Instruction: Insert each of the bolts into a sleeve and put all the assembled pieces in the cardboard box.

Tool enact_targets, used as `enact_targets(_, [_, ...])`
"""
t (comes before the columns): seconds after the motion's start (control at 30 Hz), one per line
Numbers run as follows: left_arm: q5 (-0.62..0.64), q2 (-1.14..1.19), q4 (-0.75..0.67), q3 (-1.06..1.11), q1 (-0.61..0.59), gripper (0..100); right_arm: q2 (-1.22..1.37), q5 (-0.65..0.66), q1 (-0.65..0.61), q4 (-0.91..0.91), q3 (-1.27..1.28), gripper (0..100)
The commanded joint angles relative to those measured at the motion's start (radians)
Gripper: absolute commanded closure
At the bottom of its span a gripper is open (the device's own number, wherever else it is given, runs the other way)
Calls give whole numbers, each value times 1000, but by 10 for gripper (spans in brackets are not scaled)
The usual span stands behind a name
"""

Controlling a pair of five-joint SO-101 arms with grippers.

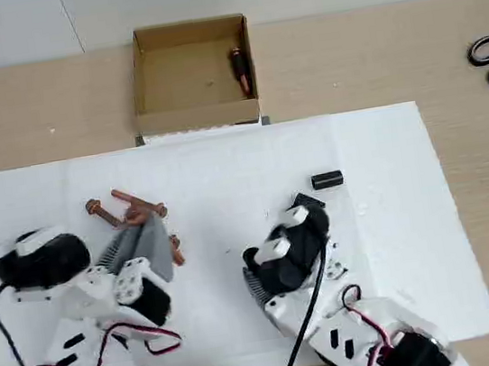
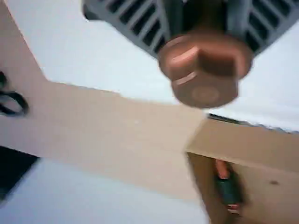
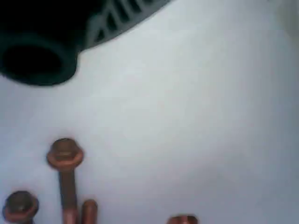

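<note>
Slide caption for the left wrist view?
Left gripper holds a bolt head-on; box with one assembled piece beyond.

We log both arms as white printed shells over black servo blocks.

Left arm (image 1: 90, 318): a bulbous black motor with a white cap at one side. Red and black wires (image 1: 158, 345) loop along the links. Left fingers (image 2: 126, 18): grey, with slotted ribs.

Right arm (image 1: 373, 320): black wrist housing with white clips. A thick black cable (image 1: 305, 320) runs along it, with red wire near the base. Right finger (image 3: 124, 18): the same grey ribbing.
</note>
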Motion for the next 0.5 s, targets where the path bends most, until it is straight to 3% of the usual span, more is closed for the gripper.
enact_targets(0.0, [26, -9, -44, -5, 83, 994, -8, -8, -30, -73, 9, 997])
enact_targets(0.47, [38, -8, -126, 15, 167, 994, -7, -6, -122, -220, 94, 997])
